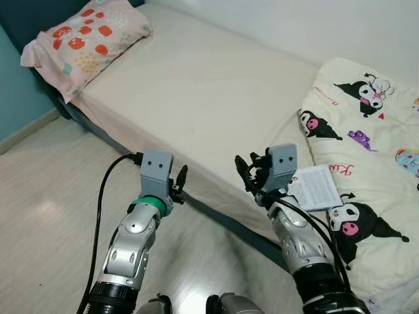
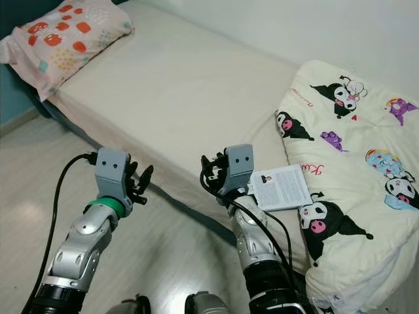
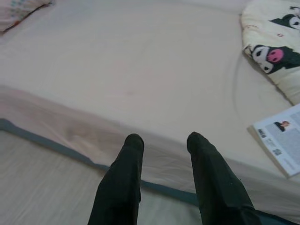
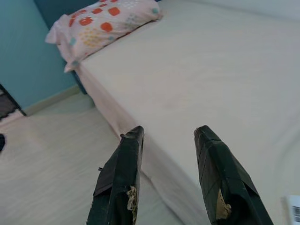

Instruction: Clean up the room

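Currently both tools were empty: the left gripper hung over the near long edge of the bed with its two black fingers parted around nothing, and the right gripper was likewise spread and unloaded, also above that near edge.

Just beside the right gripper lay a thin white printed booklet, flat on the cream sheeted mattress close to the near edge, touching the rumpled cream cartoon-print quilt. Its long axis ran roughly from the near edge toward the far side, slightly skewed.

The quilt sat bunched at the bed's right end. A pink pillow with red shapes rested at the far left corner.

Judgement: tidying looked barely begun; booklet uncollected, quilt unspread. The pillow seemed in place.
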Robot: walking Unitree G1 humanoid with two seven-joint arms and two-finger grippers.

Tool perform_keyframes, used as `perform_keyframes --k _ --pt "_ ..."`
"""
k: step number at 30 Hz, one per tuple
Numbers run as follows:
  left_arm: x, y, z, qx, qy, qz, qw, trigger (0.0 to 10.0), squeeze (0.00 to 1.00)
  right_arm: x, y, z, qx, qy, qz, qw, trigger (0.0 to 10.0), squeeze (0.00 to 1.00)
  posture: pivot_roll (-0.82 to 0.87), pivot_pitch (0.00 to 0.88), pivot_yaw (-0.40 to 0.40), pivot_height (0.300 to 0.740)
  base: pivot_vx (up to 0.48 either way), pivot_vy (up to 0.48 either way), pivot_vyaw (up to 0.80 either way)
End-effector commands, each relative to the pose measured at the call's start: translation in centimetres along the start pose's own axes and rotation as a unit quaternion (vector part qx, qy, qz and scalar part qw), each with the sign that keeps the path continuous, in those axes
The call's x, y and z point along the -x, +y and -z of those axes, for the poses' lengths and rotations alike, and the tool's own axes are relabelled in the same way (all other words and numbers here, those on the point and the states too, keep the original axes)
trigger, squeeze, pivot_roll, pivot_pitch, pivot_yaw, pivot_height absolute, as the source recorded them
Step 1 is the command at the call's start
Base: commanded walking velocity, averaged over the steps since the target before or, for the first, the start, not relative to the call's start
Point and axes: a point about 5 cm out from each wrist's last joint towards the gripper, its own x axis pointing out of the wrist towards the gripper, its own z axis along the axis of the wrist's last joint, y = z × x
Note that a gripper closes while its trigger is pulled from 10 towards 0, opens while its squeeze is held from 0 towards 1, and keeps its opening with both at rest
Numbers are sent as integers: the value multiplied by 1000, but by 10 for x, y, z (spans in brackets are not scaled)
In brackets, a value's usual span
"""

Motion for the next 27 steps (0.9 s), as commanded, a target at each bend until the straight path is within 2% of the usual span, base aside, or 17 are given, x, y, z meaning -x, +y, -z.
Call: perform_keyframes --k 1,4,15,19,25,27 --pt "2 0 5 -2 11 -1 1000 10000 0 3 -3 5 -2 12 2 1000 10000 0 -45 83 36 740 0 0 -800" --pt "2 0 5 -2 10 -1 1000 10000 0 4 -3 5 -2 12 2 1000 10000 0 -47 83 35 740 0 0 -800" --pt "2 0 4 0 6 -4 1000 10000 0 4 -3 5 -1 12 2 1000 10000 0 -47 90 35 740 0 0 0" --pt "2 0 3 0 5 -6 1000 10000 0 4 -3 6 -1 13 2 1000 10000 0 -45 93 34 740 0 0 -800" --pt "2 2 4 0 5 -10 1000 10000 0 4 -2 6 5 12 2 1000 10000 0 -44 93 32 740 0 0 0" --pt "3 3 5 0 6 -13 1000 10000 0 3 0 7 -1 18 -5 1000 10000 0 -39 94 24 740 0 0 -650"
